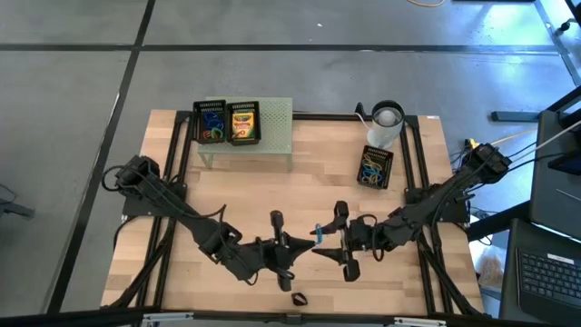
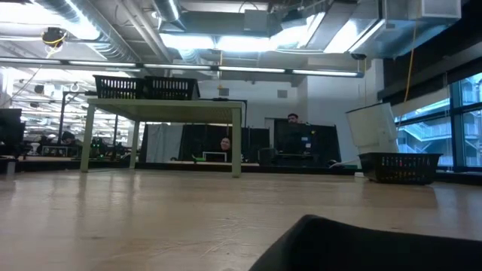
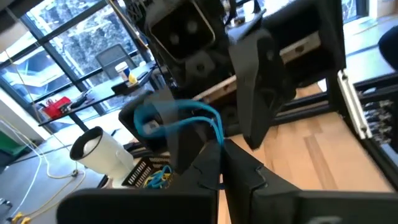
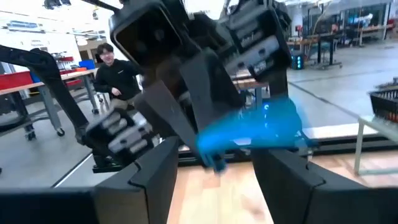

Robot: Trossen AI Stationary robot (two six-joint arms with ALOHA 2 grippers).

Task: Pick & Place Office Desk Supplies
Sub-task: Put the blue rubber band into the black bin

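A blue loop point(image 3: 186, 118) hangs in the air between my two grippers, above the table's near middle point(image 1: 320, 230). My left gripper point(image 3: 221, 152) is shut on one end of it point(image 1: 311, 238). My right gripper point(image 4: 217, 168) faces it, open, with the blurred blue loop point(image 4: 249, 134) between and just beyond its fingers point(image 1: 329, 241). A small black clip point(image 1: 298, 297) lies on the table near the front edge. A crayon box point(image 1: 242, 123) and a basket of loops point(image 1: 211, 123) sit on the pale green stand point(image 1: 272, 136). My left gripper pinches the loop's near end point(image 3: 216, 134) between its two fingertips, coming level from the table's left. The loop is clear of the table and runs out toward the other gripper. My right gripper has one finger point(image 3: 163, 127) at the loop's far end point(image 3: 146, 121), which lies across that finger. The other finger point(image 3: 255, 93) stands apart from the loop, and the fingers come level from the table's right.
A black basket point(image 1: 375, 167) with coloured bands stands at the right, and a white cup point(image 1: 386, 123) stands behind it. In the low view the stand point(image 2: 162, 109) is at the far left and the basket point(image 2: 399, 167) at the right. Bare wood lies between them.
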